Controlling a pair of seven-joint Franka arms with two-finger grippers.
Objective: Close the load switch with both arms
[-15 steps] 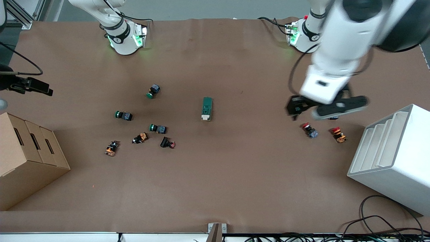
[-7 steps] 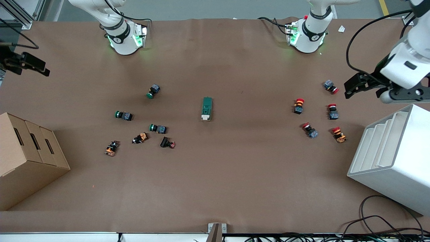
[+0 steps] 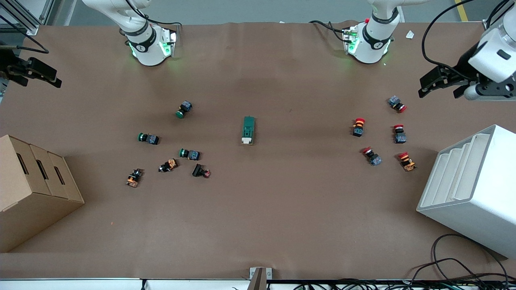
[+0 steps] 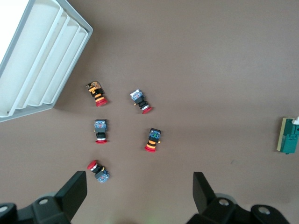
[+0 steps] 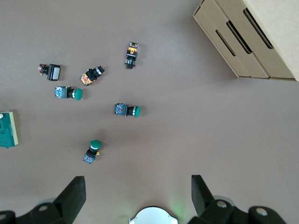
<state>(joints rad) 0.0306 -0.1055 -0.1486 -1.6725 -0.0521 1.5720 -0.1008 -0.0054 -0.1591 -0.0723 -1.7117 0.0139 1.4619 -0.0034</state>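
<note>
Lying alone mid-table, the load switch (image 3: 248, 130) sits well apart from both claws. The left gripper (image 4: 140, 196) and the right gripper (image 5: 138, 196) hang wide open and empty over opposite table ends. Reaching in, either could likely knock scattered push buttons (image 3: 189, 154). The brown table cover (image 3: 282, 209) carries a cardboard box (image 3: 28, 189) and a white rack (image 3: 471, 193).
</note>
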